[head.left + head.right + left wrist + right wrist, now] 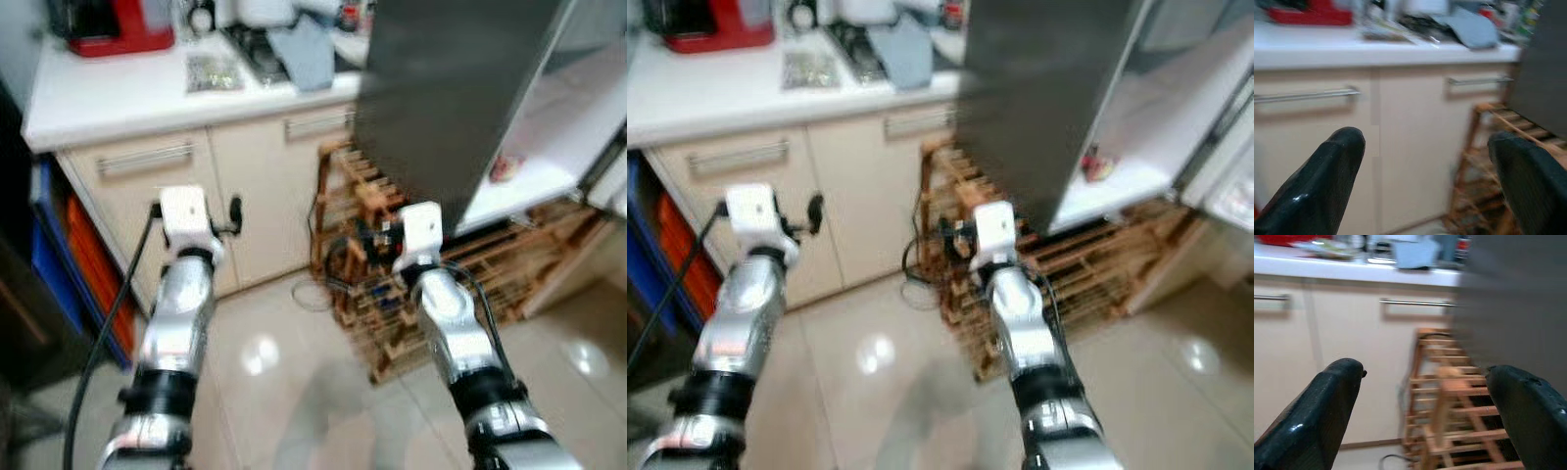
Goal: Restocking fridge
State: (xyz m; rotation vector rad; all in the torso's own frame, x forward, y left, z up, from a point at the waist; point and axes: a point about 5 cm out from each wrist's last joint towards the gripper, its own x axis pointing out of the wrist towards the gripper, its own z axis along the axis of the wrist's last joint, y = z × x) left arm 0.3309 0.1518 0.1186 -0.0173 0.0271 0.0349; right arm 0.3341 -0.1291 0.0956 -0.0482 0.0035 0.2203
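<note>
Two silver arms reach forward across the lower half of the head views, the left end effector (1425, 181) held in front of the cream cabinet doors (186, 196) at centre left and the right end effector (1425, 416) in front of the wooden rack (431, 294) at centre right. Both end effectors are spread wide and carry nothing; in each wrist view the two black fingers (1322, 186) stand far apart with only cabinet and rack between them. The fridge (549, 137), the task's thing, fills the upper right of the frame: its door hangs open at the far right edge, and right of its dark grey side wall a white shelf (529, 176) carries a small reddish item (503, 168), too blurred to name. The wooden rack stands on the glossy tiled floor (294, 372) below the fridge, beside the cabinets, with a dark cable (313, 289) looped on the floor at its left foot. Along the top of the frame runs the white surface (118, 98), bearing a red appliance (118, 24) at upper left, a small patterned packet (211, 70) near the middle and a grey cloth (304, 54) just right of it. Blue and orange crates (69, 255) sit at the far left edge. The pictures are soft with motion blur.
</note>
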